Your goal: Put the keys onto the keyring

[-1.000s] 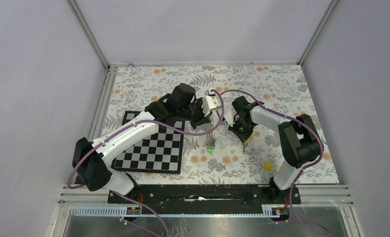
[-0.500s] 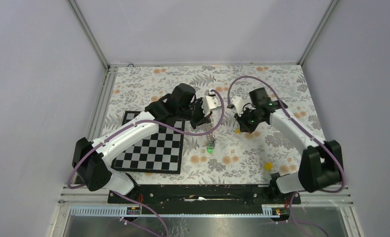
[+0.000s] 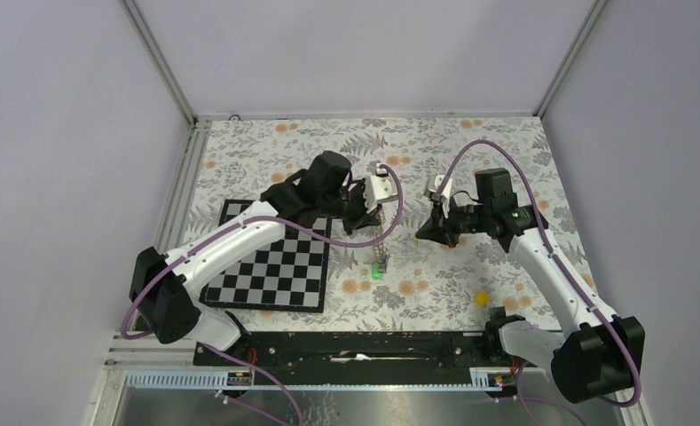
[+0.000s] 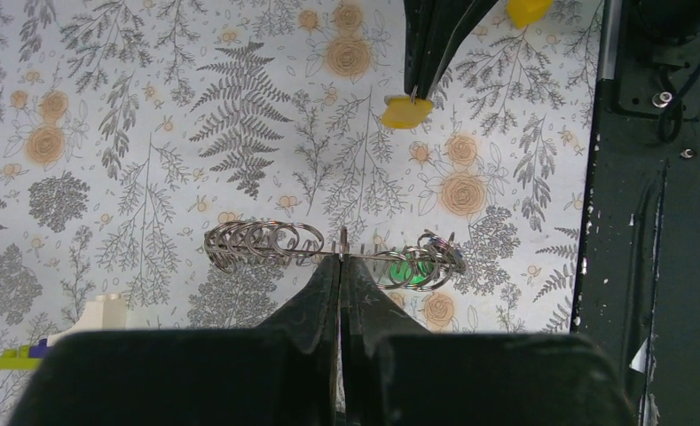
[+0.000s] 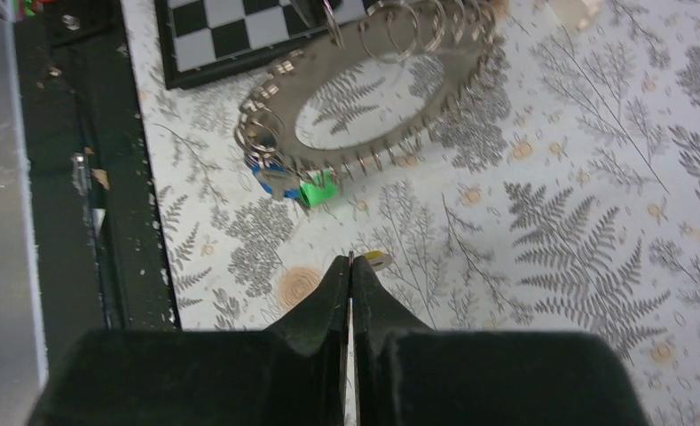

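Metal keyring [image 4: 266,244] pinched in left gripper [image 4: 341,263], carrying green key [image 4: 405,270]; right gripper [image 5: 350,259] clamps yellow key [image 4: 406,112].

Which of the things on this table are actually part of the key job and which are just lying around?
Part of the job: keyring, pinched in the left claw; green key and blue key on it; yellow key in the right claw; loose yellow piece, probably a key.
Lying about: chessboard; white block; green-yellow strip.

Chessboard [image 3: 275,284] flat on floral cloth [image 3: 506,151]; white block [image 4: 106,312] beside lime strip [image 4: 13,359].
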`<move>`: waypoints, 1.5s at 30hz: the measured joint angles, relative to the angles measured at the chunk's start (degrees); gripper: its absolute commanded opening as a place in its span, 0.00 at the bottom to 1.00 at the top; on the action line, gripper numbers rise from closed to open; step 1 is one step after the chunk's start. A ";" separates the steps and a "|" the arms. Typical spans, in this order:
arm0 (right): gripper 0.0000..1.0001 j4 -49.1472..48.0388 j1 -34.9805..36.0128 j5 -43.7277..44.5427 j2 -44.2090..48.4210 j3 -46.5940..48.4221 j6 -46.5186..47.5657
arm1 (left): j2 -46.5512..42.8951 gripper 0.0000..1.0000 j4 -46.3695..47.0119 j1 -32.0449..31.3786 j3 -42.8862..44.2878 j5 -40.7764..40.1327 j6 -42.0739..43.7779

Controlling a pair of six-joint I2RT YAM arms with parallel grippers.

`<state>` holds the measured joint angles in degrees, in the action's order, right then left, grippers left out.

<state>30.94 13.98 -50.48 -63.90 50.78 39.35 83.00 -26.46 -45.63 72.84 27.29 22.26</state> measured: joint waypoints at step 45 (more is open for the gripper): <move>0.26 7.85 -7.72 16.59 -31.82 2.86 -4.70 | 0.00 0.00 0.50 -3.10 -2.14 2.25 -0.87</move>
<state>38.79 6.26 -33.89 -95.72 53.65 34.65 83.00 -25.96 -48.73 70.70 29.54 21.39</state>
